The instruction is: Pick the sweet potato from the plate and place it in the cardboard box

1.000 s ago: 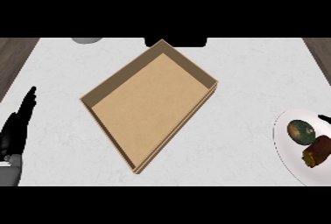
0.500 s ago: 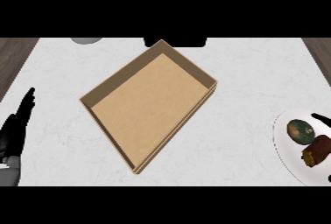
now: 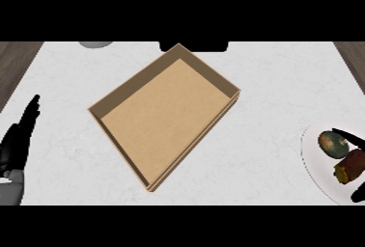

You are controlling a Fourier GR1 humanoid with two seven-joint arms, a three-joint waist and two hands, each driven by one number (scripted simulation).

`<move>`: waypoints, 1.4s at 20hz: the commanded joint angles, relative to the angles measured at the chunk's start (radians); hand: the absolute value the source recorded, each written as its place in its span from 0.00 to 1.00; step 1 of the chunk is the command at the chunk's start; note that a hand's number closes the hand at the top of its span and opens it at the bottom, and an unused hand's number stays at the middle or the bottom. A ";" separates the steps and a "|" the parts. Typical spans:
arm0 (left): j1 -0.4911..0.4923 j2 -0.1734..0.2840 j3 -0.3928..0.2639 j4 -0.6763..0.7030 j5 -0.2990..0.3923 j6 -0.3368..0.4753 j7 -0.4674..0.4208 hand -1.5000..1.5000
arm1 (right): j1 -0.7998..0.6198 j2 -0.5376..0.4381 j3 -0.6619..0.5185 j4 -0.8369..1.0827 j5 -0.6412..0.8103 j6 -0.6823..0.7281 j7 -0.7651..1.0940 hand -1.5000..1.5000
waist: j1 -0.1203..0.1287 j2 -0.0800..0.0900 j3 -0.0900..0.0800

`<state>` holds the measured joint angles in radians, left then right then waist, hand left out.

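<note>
The reddish-brown sweet potato [image 3: 349,166] lies on a white plate [image 3: 314,161] at the right edge, beside a round green-brown vegetable [image 3: 333,144]. My right hand [image 3: 351,134] reaches in from the right and is mostly cut off. One dark finger lies just above the sweet potato and another tip [image 3: 357,195] below it, so they are spread on either side and not closed on it. The open cardboard box [image 3: 167,118] sits in the middle of the counter, turned like a diamond, with nothing in it. My left hand [image 3: 17,147] rests open at the left edge, fingers straight.
A grey round object [image 3: 95,44] and a dark object [image 3: 194,46] sit at the counter's far edge behind the box. White counter surface lies between the box and the plate. Dark wood shows at both far corners.
The right hand's fingers have shifted slightly around the sweet potato on the plate. Box and left hand have not moved.
</note>
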<state>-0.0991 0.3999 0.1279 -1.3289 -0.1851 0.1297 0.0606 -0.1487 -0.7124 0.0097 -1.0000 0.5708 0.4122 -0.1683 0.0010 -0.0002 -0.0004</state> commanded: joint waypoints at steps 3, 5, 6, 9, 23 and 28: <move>-0.003 -0.038 0.011 0.000 -0.027 -0.003 -0.003 0.50 | -0.079 0.052 -0.026 0.121 0.078 -0.018 0.006 0.00 | 0.003 0.001 0.001; -0.008 -0.020 0.019 0.019 -0.035 -0.006 -0.028 0.50 | -0.101 0.048 -0.026 0.200 0.130 -0.136 -0.045 1.00 | 0.006 0.002 0.001; 0.032 0.029 0.055 0.020 0.011 -0.064 -0.070 0.50 | -0.025 0.054 -0.023 0.099 0.134 -0.215 -0.047 1.00 | 0.003 0.001 0.001; 0.049 -0.048 0.004 -0.090 -0.046 0.011 0.024 0.50 | -0.042 0.103 -0.029 0.152 0.173 -0.315 -0.067 1.00 | 0.005 0.000 0.001; -0.016 -0.042 0.029 -0.024 -0.047 -0.014 0.045 0.50 | -0.159 0.367 0.194 -0.256 0.383 -0.421 0.241 1.00 | -0.003 -0.005 -0.001; -0.033 -0.045 0.039 0.003 -0.051 -0.015 0.026 0.50 | -0.150 0.343 0.156 -0.477 0.403 -0.407 0.330 1.00 | -0.007 -0.002 0.000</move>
<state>-0.0967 0.3606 0.1617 -1.3593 -0.2308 0.1101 0.0856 -0.2694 -0.4157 0.1488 -1.3758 0.9273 0.0276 0.0817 -0.0072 -0.0073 -0.0040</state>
